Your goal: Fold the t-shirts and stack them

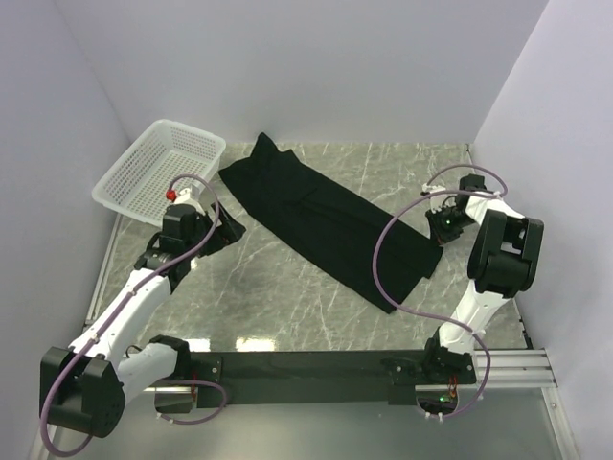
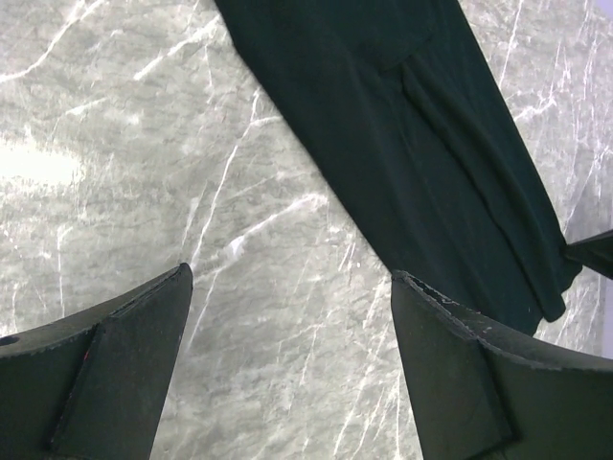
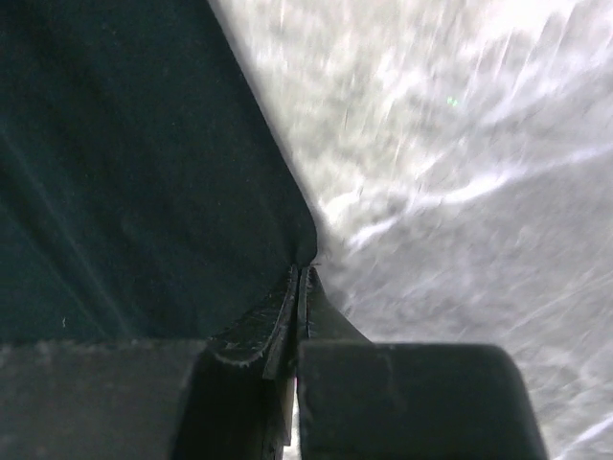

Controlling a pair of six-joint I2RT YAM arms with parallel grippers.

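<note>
Shirt (image 1: 326,225) lying as a long band on tabletop (image 1: 287,307), just right of basket (image 1: 158,172) | right fingers (image 3: 278,321) pinching its corner farthest from basket | left fingers (image 2: 134,335) hovering wide, empty, near basket | risk: shallow pinch slipping on lift; fold skewing, other end being unheld

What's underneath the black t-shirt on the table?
The black cloth t-shirt lies on the grey marble-patterned tabletop, which shows along its edges. Anything directly beneath the cloth is covered and cannot be seen. The right claw is shut on one corner of it.
</note>
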